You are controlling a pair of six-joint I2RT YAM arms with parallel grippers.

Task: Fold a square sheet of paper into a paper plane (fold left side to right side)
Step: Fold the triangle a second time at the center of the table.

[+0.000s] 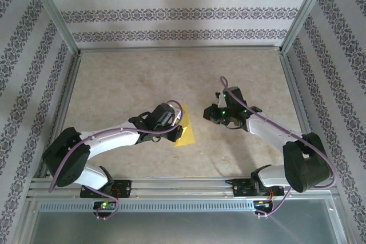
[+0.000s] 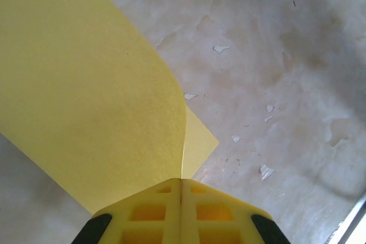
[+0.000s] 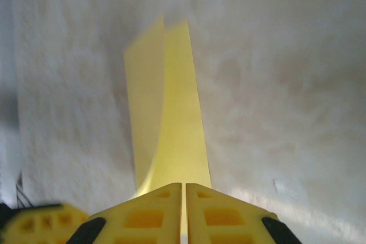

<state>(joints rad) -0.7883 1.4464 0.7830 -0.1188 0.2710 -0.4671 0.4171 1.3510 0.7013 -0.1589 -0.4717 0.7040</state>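
Note:
The square sheet of paper (image 1: 187, 132) is yellow and lies near the table's middle, partly folded over. In the left wrist view one layer (image 2: 86, 95) curves up off the table, and a lower corner (image 2: 201, 141) peeks out beneath it. My left gripper (image 1: 178, 125) is shut on the paper's edge, which runs into the seam between its yellow fingers (image 2: 182, 182). My right gripper (image 1: 209, 114) stands just right of the sheet with its jaws shut (image 3: 183, 187). The paper (image 3: 177, 130) stretches away beyond its tips, and from above a strip of bare table separates them.
The marbled tabletop (image 1: 126, 84) is boxed in by aluminium rails, with patterned walls (image 1: 171, 10) at the back and sides. A slotted front rail (image 1: 183, 184) runs between the arm bases. Small white chips (image 2: 266, 171) mark the surface.

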